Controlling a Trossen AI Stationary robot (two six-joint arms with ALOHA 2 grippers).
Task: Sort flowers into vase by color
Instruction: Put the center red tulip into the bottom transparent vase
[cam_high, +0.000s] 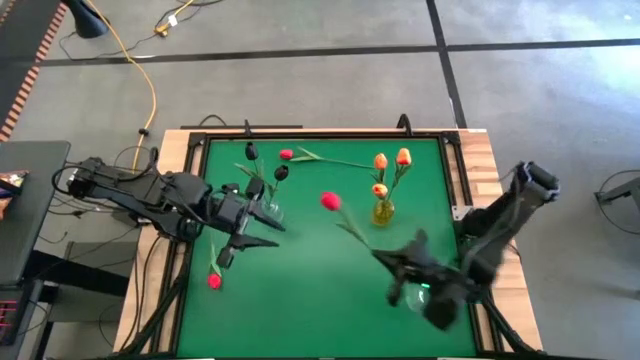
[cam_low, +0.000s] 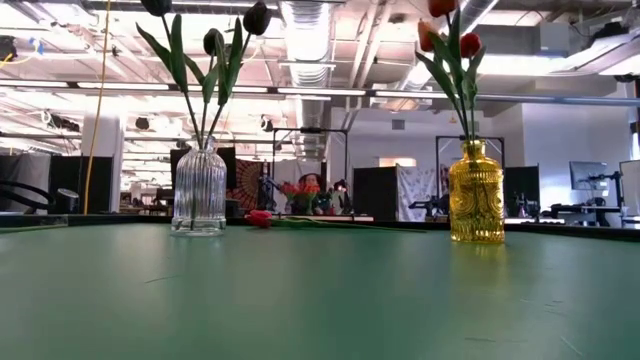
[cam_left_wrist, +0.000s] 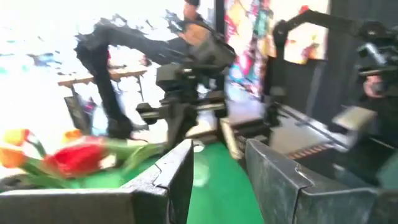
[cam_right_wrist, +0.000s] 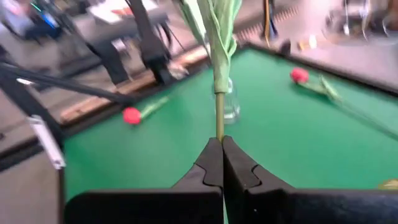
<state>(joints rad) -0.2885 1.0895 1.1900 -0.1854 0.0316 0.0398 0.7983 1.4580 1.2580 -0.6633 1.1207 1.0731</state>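
My right gripper is shut on a red tulip over the table's middle, lifted off the green top. My left gripper stands open with nothing between its fingers, next to the clear vase, which holds three black tulips. Three orange tulips stand in the yellow vase. One red tulip lies flat near the far edge. Another red tulip lies flat at the near left. The left wrist view shows the held tulip's head. My right gripper pinches the lower end of the red tulip's thin green stem between its two fingertips. The fingers come from the table's near right, slanting a little down, and the stem runs on ahead of them. The tulip is clear of the table, its head toward the far left.
A black frame runs round the green top, with wooden borders outside it. A pale round thing shows under my right arm, mostly hidden. Open green surface lies along the near edge. Beyond the table the low view shows a room with stands.
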